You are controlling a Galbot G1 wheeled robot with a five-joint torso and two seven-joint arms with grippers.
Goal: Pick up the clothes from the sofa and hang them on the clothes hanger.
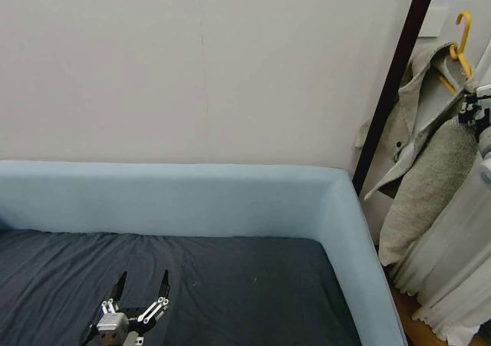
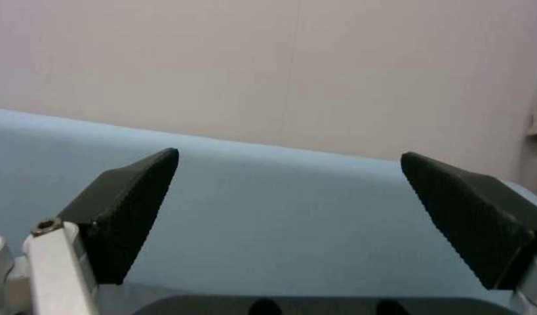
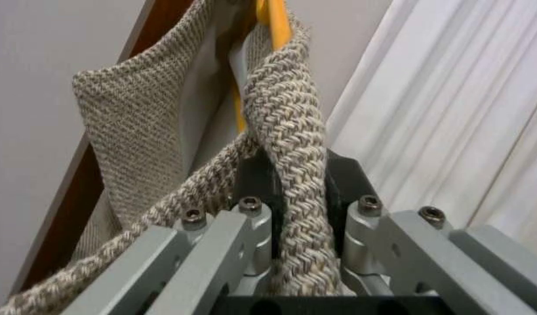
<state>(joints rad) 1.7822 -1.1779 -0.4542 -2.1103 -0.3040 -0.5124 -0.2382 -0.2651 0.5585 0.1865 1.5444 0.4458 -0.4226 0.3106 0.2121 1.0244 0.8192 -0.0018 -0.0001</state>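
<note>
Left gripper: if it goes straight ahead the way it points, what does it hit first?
Likely the sofa's light blue backrest. The left gripper, fingers open, points at it over the dark seat, nothing between. Depth unclear. The right gripper grips the hanging coat.

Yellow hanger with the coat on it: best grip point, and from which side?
Grip the hanger at its bare neck under the hook; the coat drapes both arms. Probably come from the robot's side: rack post stands left, curtain right. Right gripper is shut on the coat's edge; left gripper is open over the sofa.
</note>
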